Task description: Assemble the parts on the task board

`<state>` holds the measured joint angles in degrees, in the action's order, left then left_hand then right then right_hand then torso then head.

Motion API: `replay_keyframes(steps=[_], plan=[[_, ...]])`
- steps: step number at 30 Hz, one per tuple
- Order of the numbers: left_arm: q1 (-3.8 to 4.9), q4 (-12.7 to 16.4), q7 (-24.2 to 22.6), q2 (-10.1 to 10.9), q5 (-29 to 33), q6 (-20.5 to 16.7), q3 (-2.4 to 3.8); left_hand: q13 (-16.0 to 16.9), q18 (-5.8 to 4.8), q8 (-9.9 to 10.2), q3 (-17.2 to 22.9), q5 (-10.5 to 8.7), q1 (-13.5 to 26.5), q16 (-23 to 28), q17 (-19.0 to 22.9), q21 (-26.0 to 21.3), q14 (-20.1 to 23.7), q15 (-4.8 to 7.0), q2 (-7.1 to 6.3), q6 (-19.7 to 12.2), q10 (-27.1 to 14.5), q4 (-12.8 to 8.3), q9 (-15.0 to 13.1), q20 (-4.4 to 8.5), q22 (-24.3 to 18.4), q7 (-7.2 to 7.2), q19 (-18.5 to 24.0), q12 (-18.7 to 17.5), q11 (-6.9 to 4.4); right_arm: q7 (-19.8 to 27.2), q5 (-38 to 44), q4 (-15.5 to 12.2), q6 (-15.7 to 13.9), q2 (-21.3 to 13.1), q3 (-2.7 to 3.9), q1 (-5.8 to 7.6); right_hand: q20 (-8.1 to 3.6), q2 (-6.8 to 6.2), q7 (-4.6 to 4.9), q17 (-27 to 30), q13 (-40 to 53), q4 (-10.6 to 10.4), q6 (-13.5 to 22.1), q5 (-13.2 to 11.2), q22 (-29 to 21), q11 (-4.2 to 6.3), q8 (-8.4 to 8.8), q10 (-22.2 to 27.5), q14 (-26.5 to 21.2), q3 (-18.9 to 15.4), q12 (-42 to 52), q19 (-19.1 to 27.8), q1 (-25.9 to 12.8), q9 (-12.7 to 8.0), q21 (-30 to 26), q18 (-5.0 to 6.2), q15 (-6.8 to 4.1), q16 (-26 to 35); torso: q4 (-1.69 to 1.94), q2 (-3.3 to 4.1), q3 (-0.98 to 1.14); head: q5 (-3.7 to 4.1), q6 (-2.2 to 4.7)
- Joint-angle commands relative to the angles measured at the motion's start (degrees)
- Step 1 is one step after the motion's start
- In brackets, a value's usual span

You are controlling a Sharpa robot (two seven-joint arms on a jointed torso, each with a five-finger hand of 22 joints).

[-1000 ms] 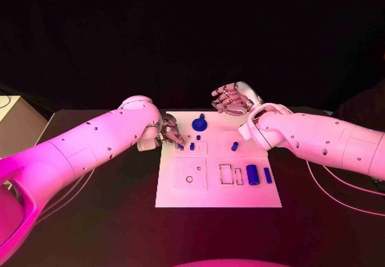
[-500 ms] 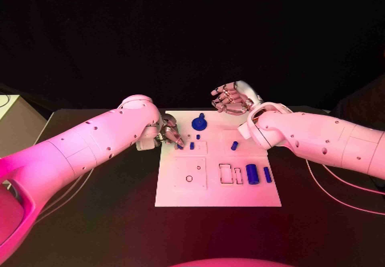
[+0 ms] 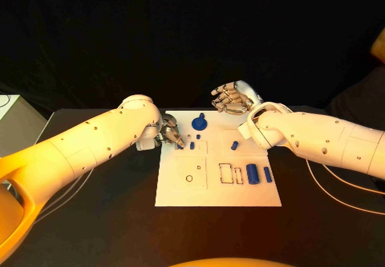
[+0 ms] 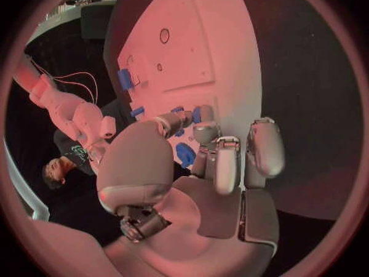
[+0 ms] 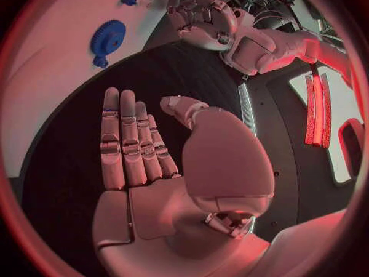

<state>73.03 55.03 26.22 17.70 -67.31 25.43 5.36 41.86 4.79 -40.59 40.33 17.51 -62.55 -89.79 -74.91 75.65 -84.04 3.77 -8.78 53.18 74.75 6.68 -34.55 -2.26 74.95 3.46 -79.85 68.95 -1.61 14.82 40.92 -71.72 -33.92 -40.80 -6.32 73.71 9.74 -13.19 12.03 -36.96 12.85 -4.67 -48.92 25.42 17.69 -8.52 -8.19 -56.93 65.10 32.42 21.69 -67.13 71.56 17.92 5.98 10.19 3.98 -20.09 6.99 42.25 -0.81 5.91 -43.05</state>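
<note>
From the head camera I see the task board lying in the middle of the black table, with my left hand down at its far left corner, fingers curled over the board's edge beside two small blue pegs; from here I cannot tell whether anything is pinched in them. A blue gear sits near the far edge of the board, another short blue peg lies toward the right, and a larger blue cylinder with a slimmer blue bar just beside it lies on the right side, next to two rectangular slots. My right hand is raised beyond the board's far right corner, apart from it, fingers loosely bent and holding nothing. In the left wrist camera, my left hand has its fingertips bent down close to the task board, with small blue pieces showing between and just past them; whether one is gripped I cannot tell. In the right wrist camera, my right hand is flat and empty, fingers straight and side by side over the dark table, with the blue gear on the task board ahead and the left hand across from it.
</note>
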Motion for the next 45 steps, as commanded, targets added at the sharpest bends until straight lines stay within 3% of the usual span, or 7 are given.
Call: replay_keyframes(steps=[1,23,35,45], plan=[[-0.08,0.15,-0.7,-0.01,-0.31,2.06,-0.05,-0.03,-0.56,-0.2,8.43,0.31,-0.75,-0.21,-15.09,0.25,-5.96,0.55,0.15,1.23,0.44,-8.78,-0.06,0.13,1.11,-0.98,-0.42,0.1,-0.03,0.48,0.12,0.0,0.71,0.02,0.03,-0.01,0.13,0.11,0.66,0.06,-0.05,-0.05,-0.07,0.19,-0.06,0.26,-0.25,-0.21,0.39,-0.24,-0.21,-0.33,-0.26,-0.08,-0.26,0.23,0.2,0.2,0.03,0.02,-0.03,0.02,-0.06],[-0.13,-0.59,-0.56,-0.54,-0.88,2.21,-0.07,-0.09,-0.53,-0.08,8.42,0.3,-0.91,-0.21,-15.09,0.14,-5.96,0.56,0.26,1.34,0.52,-8.73,-0.01,0.15,1.0,-0.97,-0.34,0.03,-0.03,0.52,0.09,-0.06,0.71,0.07,0.03,-0.01,0.13,0.11,0.66,0.06,-0.05,-0.05,-0.07,0.19,-0.06,0.26,-0.25,-0.21,0.39,-0.24,-0.21,-0.33,-0.26,-0.08,-0.26,0.23,0.2,0.2,-0.03,0.07,-0.02,0.01,0.01],[-0.19,-1.02,0.14,-1.04,-0.25,1.44,-0.25,-0.98,-0.45,0.38,7.91,-0.22,-0.4,-0.21,-15.09,-0.18,-5.96,0.52,0.89,1.4,0.31,-7.51,0.07,0.16,0.71,-0.83,-0.1,-0.59,0.09,0.51,0.06,-0.08,0.74,0.12,0.03,-0.01,0.13,0.11,0.66,0.06,-0.05,-0.05,-0.07,0.19,-0.06,0.26,-0.25,-0.21,0.39,-0.24,-0.21,-0.33,-0.26,-0.08,-0.26,0.23,0.2,0.2,0.01,0.02,0.02,0.11,-0.18],[-0.22,-1.3,0.29,-1.38,0.71,2.01,-0.56,-0.29,-0.46,0.45,6.71,-0.63,0.12,-0.21,-15.09,-0.17,-5.96,0.49,0.58,1.6,0.67,-6.77,-0.04,0.14,0.75,-0.95,-0.11,-0.29,0.06,0.48,0.04,-0.09,0.69,0.15,0.03,-0.01,0.13,0.11,0.66,0.06,-0.05,-0.05,-0.07,0.19,-0.06,0.26,-0.25,-0.21,0.39,-0.24,-0.21,-0.33,-0.26,-0.08,-0.26,0.23,0.2,0.2,0.01,0.01,-0.02,0.14,-0.15]])
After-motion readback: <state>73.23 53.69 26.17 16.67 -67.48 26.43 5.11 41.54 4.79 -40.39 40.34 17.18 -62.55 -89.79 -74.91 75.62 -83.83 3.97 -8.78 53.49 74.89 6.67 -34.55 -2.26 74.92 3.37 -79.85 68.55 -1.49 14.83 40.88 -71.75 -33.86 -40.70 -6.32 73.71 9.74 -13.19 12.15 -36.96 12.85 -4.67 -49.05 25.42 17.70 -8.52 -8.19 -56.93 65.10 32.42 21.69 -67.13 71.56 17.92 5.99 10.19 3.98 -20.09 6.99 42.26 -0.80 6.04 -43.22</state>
